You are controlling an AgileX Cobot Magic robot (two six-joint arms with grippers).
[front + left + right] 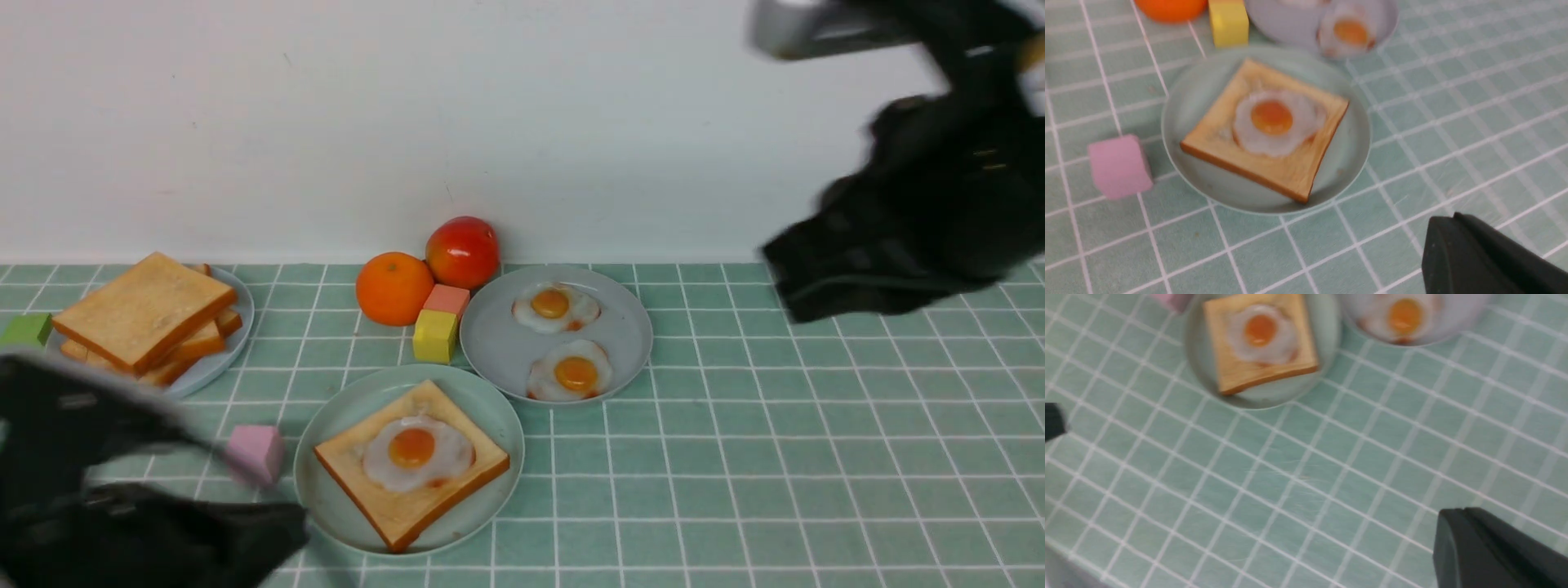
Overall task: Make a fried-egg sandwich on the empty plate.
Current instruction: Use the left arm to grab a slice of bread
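The mint-green plate (326, 482) sits front centre and holds one toast slice (457, 490) with a fried egg (412, 449) lying on it. They also show in the left wrist view: plate (1192, 106), toast (1290, 175), egg (1274, 122). A stack of toast slices (139, 310) lies on a grey-blue plate at back left. My left gripper (286, 523) is well above the table at the front left, beside the mint plate, blurred; its fingers (1447, 222) look shut and empty. My right gripper (784, 278) hangs high at the right, shut and empty (1453, 516).
A second grey-blue plate (498, 343) behind the mint plate holds two more fried eggs (555, 306). An orange (393, 287), a red fruit (462, 251), a salmon cube (446, 299) and a yellow cube (435, 336) stand near it. A pink cube (255, 453) lies left of the mint plate, a green cube (26, 329) far left.
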